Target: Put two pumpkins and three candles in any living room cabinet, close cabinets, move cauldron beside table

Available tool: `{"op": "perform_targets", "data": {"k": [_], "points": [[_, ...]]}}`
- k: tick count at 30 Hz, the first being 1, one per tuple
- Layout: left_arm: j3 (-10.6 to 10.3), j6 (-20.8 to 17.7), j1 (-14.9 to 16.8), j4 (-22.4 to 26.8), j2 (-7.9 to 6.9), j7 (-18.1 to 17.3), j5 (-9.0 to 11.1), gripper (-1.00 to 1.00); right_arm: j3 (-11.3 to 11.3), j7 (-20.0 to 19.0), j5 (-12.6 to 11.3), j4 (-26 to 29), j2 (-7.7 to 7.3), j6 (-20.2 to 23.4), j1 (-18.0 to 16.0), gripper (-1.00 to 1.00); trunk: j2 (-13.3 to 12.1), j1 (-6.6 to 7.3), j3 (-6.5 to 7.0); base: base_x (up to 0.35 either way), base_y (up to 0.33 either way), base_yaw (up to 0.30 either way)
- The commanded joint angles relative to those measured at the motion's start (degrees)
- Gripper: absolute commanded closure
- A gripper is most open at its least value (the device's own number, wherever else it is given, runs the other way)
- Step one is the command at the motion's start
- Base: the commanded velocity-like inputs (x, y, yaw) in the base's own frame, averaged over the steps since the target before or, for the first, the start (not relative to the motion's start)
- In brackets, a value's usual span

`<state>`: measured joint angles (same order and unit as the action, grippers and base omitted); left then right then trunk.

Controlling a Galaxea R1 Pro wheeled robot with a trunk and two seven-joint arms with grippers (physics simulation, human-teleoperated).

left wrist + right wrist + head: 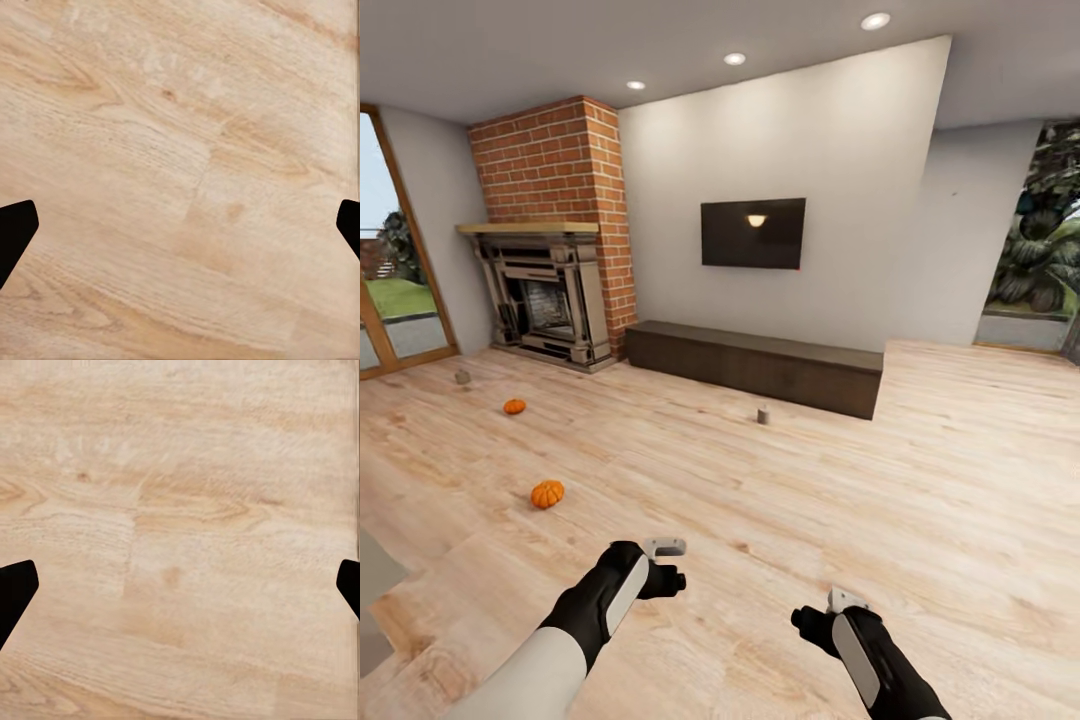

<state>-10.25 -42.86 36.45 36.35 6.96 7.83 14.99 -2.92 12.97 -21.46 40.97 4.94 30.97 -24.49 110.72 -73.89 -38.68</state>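
Note:
Two orange pumpkins lie on the wood floor at the left of the head view: one nearer (pixel 547 493), one farther (pixel 514 406). A small grey candle (pixel 763 415) stands in front of the long dark-brown cabinet (pixel 760 365) under the wall TV, and another candle (pixel 462 377) sits near the fireplace. The cabinet's fronts look shut. My left gripper (pixel 665 580) and right gripper (pixel 812 622) hang low over bare floor, far from these things. Both wrist views show the fingertips (pixel 15 232) (pixel 15 592) wide apart, open, with nothing between them. The cauldron is out of view.
A brick fireplace (pixel 550 290) stands at the back left beside a glass door (pixel 390 300). A black TV (pixel 753 233) hangs above the cabinet. A window with plants (pixel 1040 260) is at the right. Broad wood floor (pixel 760 500) lies between me and the cabinet.

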Motion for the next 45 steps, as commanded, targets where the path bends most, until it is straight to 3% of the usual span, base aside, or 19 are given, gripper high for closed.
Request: {"op": "perform_targets", "data": {"k": [1,14,45], "points": [[-0.26,-0.21,0.02,0.12,-0.01,0.52,0.57,-1.0,-0.07,0.42,-0.6,0.08,0.05,-0.1,-0.03,-1.0,0.03,0.01,-0.14,0.0,0.0,-0.2],[-0.56,-0.21,-0.06,0.13,-0.09,0.47,0.39,-1.0,0.26,0.18,-0.05,-2.17,-0.02,-7.4,0.49,-1.0,0.03,0.01,-1.0,0.105,0.0,-0.184],[-0.65,-0.21,-0.06,0.12,-0.15,0.47,0.13,-1.0,0.19,0.57,-0.34,-3.88,-0.02,-11.47,0.5,-1.0,0.03,0.01,-1.04,0.324,0.0,-0.003]]}}
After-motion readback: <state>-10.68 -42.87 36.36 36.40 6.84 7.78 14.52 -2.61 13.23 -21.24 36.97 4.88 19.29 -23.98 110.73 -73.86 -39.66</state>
